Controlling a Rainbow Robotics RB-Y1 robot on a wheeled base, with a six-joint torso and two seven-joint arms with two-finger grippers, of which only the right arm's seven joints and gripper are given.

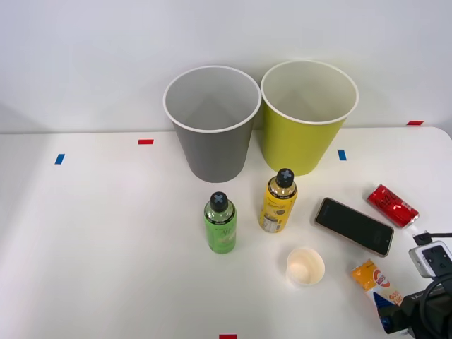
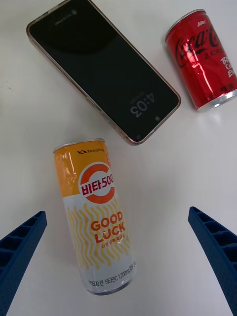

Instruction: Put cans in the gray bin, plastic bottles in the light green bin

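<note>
Gray bin (image 1: 212, 134) and green bin (image 1: 308, 123) stand upright, touching, at the table's back. Green bottle (image 1: 220, 223) and yellow bottle (image 1: 278, 201) stand before them. Orange can (image 2: 97, 220) and red can (image 2: 202, 59) lie flat to the right.

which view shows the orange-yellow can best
The right wrist view: the orange-yellow can lies on its side there, whole, with its lettering readable. In the front view the orange-yellow can is small at the table's right edge, its lower end hidden by the arm.

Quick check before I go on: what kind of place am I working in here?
Likely a lab or test tabletop, not a home: a plain white table with red and blue tape markers, against a bare wall, and a gray bin beside a light green bin.
</note>
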